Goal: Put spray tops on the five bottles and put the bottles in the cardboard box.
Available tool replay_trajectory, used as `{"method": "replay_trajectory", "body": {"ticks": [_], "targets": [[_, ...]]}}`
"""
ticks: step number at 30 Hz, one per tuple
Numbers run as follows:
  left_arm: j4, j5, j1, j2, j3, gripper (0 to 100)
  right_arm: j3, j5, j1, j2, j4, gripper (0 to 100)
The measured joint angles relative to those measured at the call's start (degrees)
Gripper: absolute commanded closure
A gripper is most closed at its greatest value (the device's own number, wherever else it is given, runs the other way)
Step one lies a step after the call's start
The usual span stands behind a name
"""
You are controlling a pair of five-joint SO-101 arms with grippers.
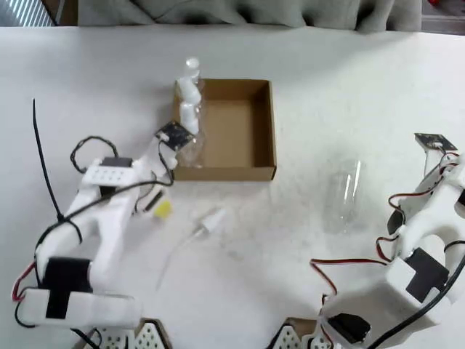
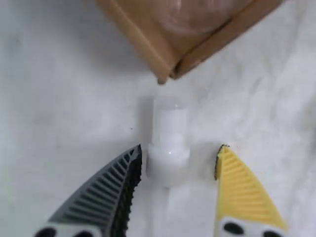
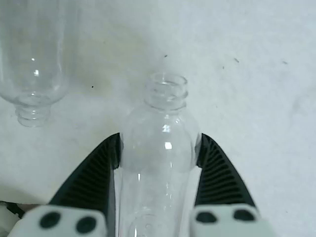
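Spray top (image 2: 168, 153), white, sits on the table (image 1: 327, 73) just off the front left corner of the cardboard box (image 1: 263, 156). The left gripper (image 2: 180, 148) is around it, the grey finger and the yellow finger apart on either side; whether either one touches it cannot be told. In the high view this gripper (image 1: 160, 203) hangs just in front of that same corner.

Inside the box, along its left wall, are capped bottles (image 1: 190, 109), clear with white spray tops; their count cannot be told.

A second spray top (image 1: 212, 220) lies on the table in front of the box's front wall, apart from it, with its thin tube running away from the box.

To the right of the box, well apart from it, an empty bottle (image 1: 345, 193) lies on its side without a top.

Farthest from the box on the right, the right gripper (image 3: 159, 138) has its black fingers clamped on the shoulder of a held bottle (image 3: 158, 118). This bottle is clear, and its threaded neck is bare and points away from the gripper.
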Motion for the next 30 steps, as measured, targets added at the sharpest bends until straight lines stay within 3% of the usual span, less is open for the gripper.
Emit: {"method": "replay_trajectory", "body": {"ticks": [2,8,21,25,30], "targets": [[0.88,0.0,-0.09,1.05,-1.05,79,0.0,0.0,0.0,0.0,0.0,98.2],[1.41,0.0,-0.09,3.25,-2.37,98,0.0,0.0,0.0,0.0,0.0,98.2],[6.24,0.0,-0.09,6.33,-6.33,98,0.09,-2.37,0.0,-6.68,1.76,98.1],[6.77,4.57,-0.09,3.34,-3.87,98,5.89,-8.88,1.32,-15.74,-4.22,98.1],[0.79,6.07,-0.09,-7.3,6.68,98,16.88,-12.75,-2.02,-25.58,-11.96,98.1]]}}
